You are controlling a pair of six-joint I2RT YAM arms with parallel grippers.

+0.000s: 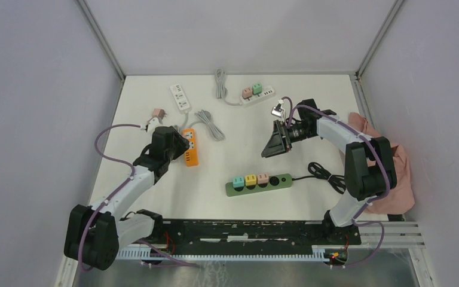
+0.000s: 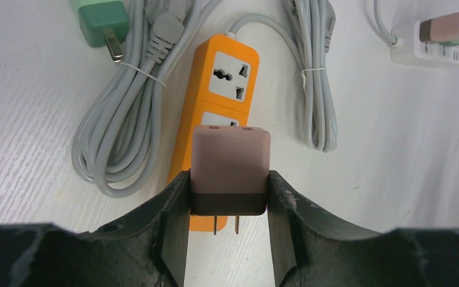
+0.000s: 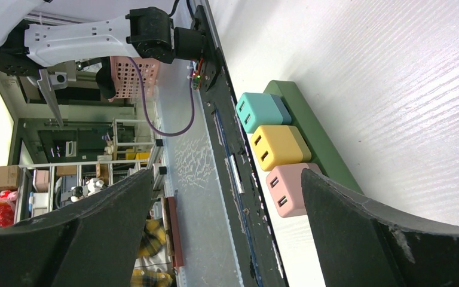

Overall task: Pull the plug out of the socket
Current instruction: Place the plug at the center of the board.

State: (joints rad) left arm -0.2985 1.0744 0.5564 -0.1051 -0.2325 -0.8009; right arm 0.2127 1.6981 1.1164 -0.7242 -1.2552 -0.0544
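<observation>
Pink boxy plug (image 2: 230,170), prongs (image 2: 215,225) free of orange socket (image 2: 215,89), clamped in left hand (image 2: 229,185).

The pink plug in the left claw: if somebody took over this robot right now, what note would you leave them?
Left gripper: shut on the pink plug, held over the orange strip; its prongs are bare, so it is out.
Right gripper: open, empty, above the table, facing the green strip.
Done: one plug off the orange strip, it seems.
Left: set that plug down. The green strip holds three plugs and the far white strip two, if those count too.
</observation>
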